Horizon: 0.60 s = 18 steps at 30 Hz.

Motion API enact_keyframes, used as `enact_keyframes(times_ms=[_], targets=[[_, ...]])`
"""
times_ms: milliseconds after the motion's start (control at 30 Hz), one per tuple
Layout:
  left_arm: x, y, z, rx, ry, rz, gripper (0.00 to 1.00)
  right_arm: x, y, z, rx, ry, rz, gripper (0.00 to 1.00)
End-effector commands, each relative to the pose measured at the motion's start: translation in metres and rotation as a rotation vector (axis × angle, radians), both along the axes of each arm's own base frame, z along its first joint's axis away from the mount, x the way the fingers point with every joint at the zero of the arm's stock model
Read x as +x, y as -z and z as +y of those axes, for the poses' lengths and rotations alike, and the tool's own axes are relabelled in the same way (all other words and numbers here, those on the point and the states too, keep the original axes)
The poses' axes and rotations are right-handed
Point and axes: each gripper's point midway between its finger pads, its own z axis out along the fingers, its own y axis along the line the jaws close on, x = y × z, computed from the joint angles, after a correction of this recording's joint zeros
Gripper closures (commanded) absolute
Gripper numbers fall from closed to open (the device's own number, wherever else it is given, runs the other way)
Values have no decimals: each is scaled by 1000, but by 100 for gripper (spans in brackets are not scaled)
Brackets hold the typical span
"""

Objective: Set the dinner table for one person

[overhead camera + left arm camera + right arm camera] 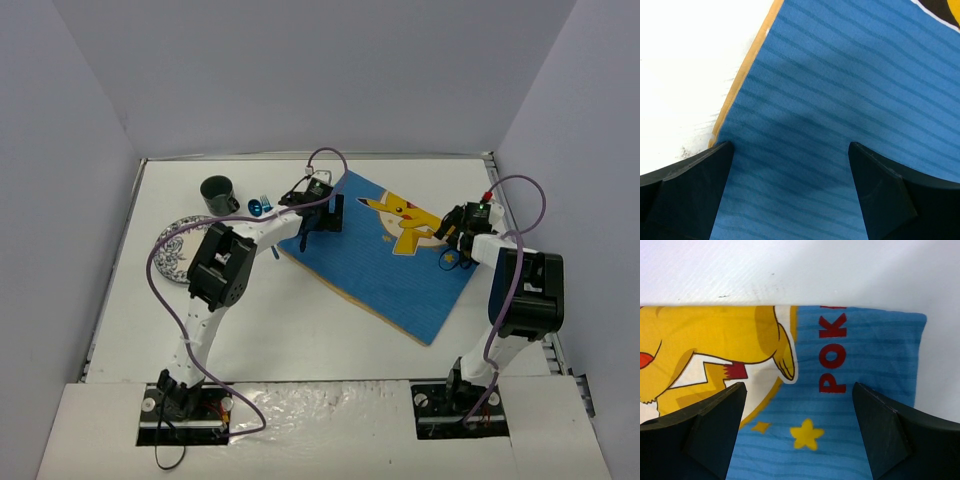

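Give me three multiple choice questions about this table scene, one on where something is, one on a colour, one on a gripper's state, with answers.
1. Where is the mug relative to the placemat? A left of it, on the table; B on it; C right of it.
2. The placemat's main colour? A red; B blue; C green.
3. The left gripper's jaws? A shut on cloth; B shut empty; C open.
Answers: 1 A, top view shows it; 2 B, blue stripes; 3 C, fingers stand apart.
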Motion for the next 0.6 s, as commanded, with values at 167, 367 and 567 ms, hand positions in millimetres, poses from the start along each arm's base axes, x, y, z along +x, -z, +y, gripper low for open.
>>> enact_keyframes(times_ms=[167,367,567], targets=[[14,14,-7,-68,10,72,3,-27,8,-13,-17,68,83,16],[21,9,-11,-73,24,81,3,-29,7,-15,-14,72,84,16],[24,19,0,-94,5,103,3,-30,6,-13,-5,74,79,16]])
